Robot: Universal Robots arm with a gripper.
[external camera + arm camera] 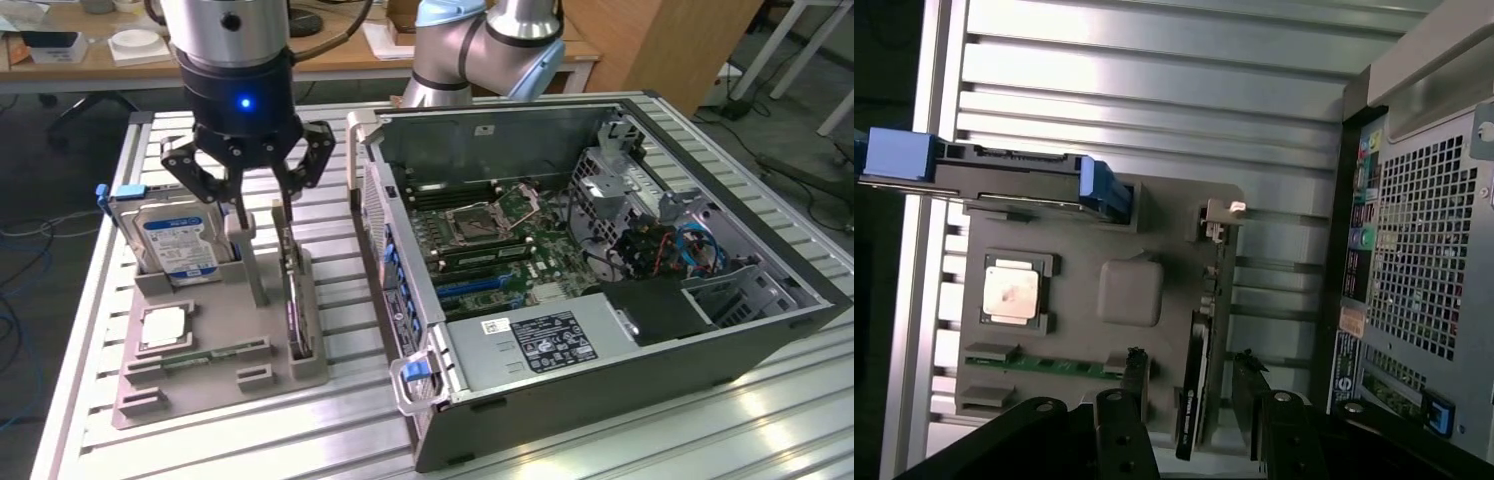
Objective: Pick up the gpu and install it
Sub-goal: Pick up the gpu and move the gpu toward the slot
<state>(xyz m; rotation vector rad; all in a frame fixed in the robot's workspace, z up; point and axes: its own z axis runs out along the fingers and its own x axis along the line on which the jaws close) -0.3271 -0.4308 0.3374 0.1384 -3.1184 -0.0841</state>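
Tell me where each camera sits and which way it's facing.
Exterior view: off the arm, above the table, looking down at the tray, gpu and open computer case; arm and end effector show.
Wrist view: on the wrist, looking down past the open end effector at the gpu.
Both show the gpu, tray, hard drive and computer case.

The gpu (299, 318), a thin dark card with a silver end bracket, is standing on edge in a slot along the tray's (214, 378) side.

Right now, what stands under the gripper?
The gpu stands on edge in the gray holder tray, below the open gripper. Its lower edge is hidden inside that tray.
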